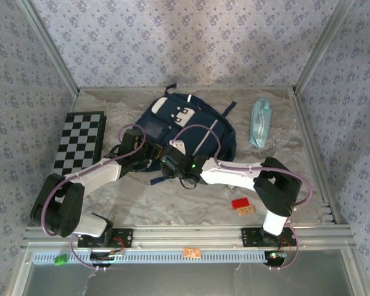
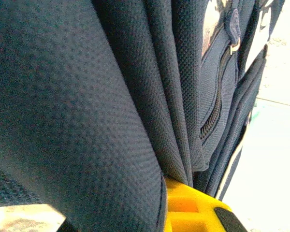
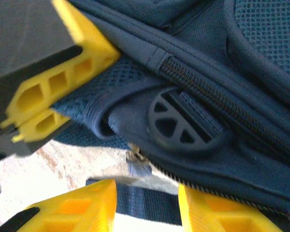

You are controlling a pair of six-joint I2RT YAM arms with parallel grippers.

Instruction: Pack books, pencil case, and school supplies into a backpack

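The navy backpack (image 1: 188,126) lies flat mid-table, white patches up. My left gripper (image 1: 152,154) is at its near left edge, shut on a fold of its fabric; thick navy cloth (image 2: 87,106) drapes over one yellow finger (image 2: 191,210). My right gripper (image 3: 146,187) is beside it at the near edge and stands open. A dark strap (image 3: 145,203) lies across the gap between its fingers, and a small zipper pull (image 3: 137,165) sits just ahead. The pale teal pencil case (image 1: 259,122) lies on the table to the backpack's right. The books and school supplies are out of view.
A black-and-white checkered board (image 1: 80,142) lies at the left. Small red (image 1: 239,202) and orange (image 1: 246,210) pieces sit near the right arm's elbow. Patterned walls and metal posts close in the table on three sides.
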